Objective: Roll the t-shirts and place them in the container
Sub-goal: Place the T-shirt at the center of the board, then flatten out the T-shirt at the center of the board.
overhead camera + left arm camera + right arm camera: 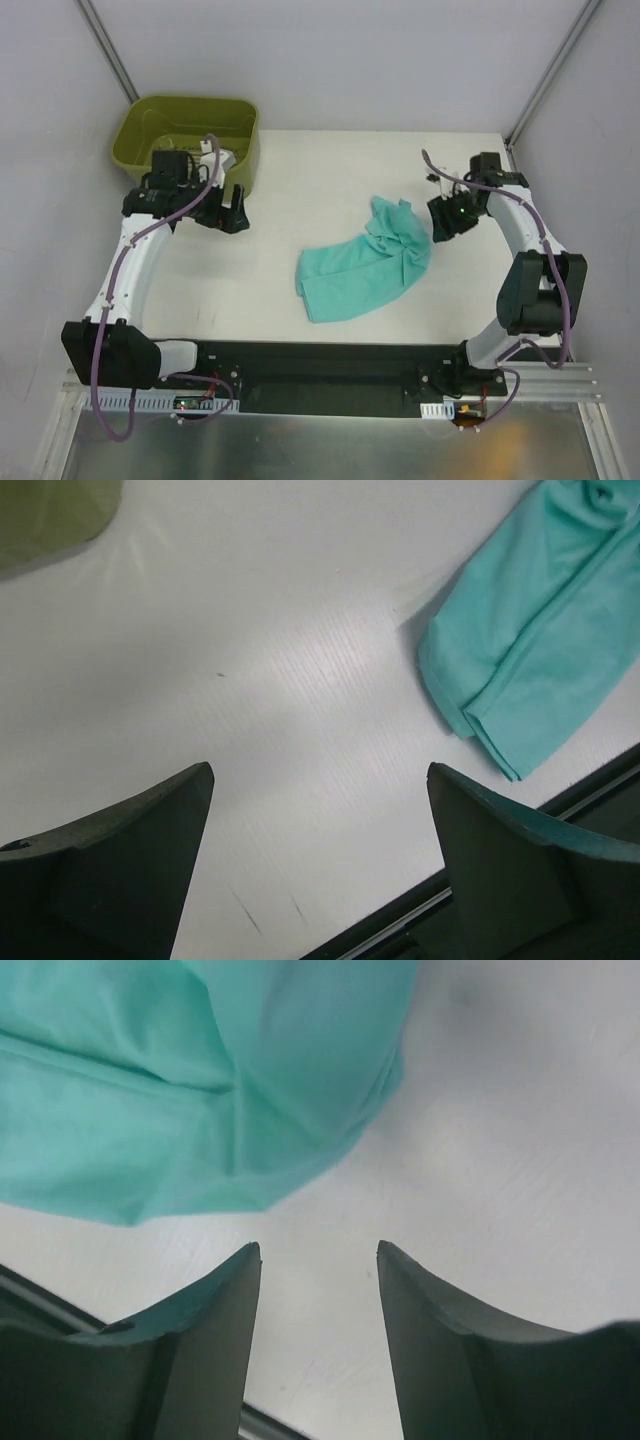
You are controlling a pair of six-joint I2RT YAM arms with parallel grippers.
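Observation:
The teal-green t-shirt (362, 262) lies folded into a long curved band in the middle of the white table, one end bunched at the upper right. My left gripper (229, 213) is open and empty, well to the left of the shirt, beside the tub. In the left wrist view (320, 770) the shirt's near end (540, 630) lies off to the upper right. My right gripper (441, 222) is open and empty, just right of the bunched end. In the right wrist view (318, 1248) the shirt (190, 1080) lies just beyond the fingertips, not between them.
An olive-green plastic tub (140, 132) stands at the back left corner, close behind the left gripper; its edge shows in the left wrist view (50, 515). A black rail (320, 362) runs along the table's near edge. Grey walls enclose the table.

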